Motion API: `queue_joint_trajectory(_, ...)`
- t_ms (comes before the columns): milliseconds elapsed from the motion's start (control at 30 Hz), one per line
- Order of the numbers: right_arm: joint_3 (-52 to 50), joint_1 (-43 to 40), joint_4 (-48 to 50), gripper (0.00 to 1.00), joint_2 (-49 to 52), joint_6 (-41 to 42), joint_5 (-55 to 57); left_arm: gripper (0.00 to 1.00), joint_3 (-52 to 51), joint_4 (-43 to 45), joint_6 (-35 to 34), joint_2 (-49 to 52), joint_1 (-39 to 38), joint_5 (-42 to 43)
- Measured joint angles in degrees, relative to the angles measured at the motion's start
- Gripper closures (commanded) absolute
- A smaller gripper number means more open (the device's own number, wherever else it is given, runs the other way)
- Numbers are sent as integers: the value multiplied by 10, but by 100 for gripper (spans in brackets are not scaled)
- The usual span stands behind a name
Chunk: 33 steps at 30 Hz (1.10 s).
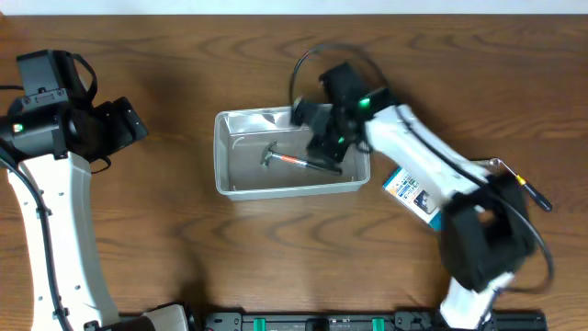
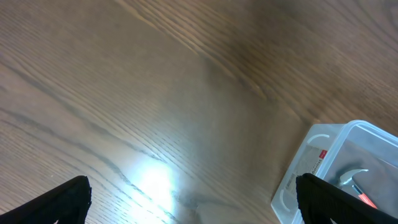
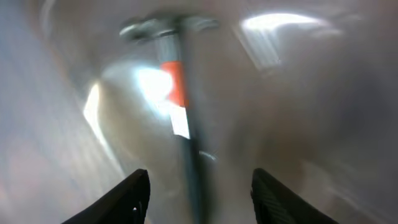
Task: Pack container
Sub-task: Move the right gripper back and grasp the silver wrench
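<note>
The clear plastic container (image 1: 228,175) stands at the table's middle. A small hammer (image 1: 280,157) with a metal head and an orange band lies on its floor. My right gripper (image 1: 329,147) is inside the container's right half, above the hammer's handle. In the right wrist view the hammer (image 3: 180,112) lies between and beyond my open fingers (image 3: 199,193), not gripped. My left gripper (image 2: 193,199) is open and empty over bare wood, left of the container's corner (image 2: 311,162); in the overhead view it (image 1: 129,124) is at the far left.
A small blue-and-white box (image 1: 413,195) lies on the table right of the container, partly under my right arm. A thin tool with a black handle (image 1: 528,191) lies at the far right.
</note>
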Motion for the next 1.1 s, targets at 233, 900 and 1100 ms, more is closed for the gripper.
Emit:
queue_joint_trajectory(233,44,-162,-40,39,-179,234,161,2,0,0,0,0,0,0)
queue_joint_trajectory(900,-91,-388,-108,33,-59,939,230,2,0,-12,0,0,0,0)
queue_joint_trajectory(1100,-92,-394,-96,28,2,976,231,2,0,-13,0,0,0,0)
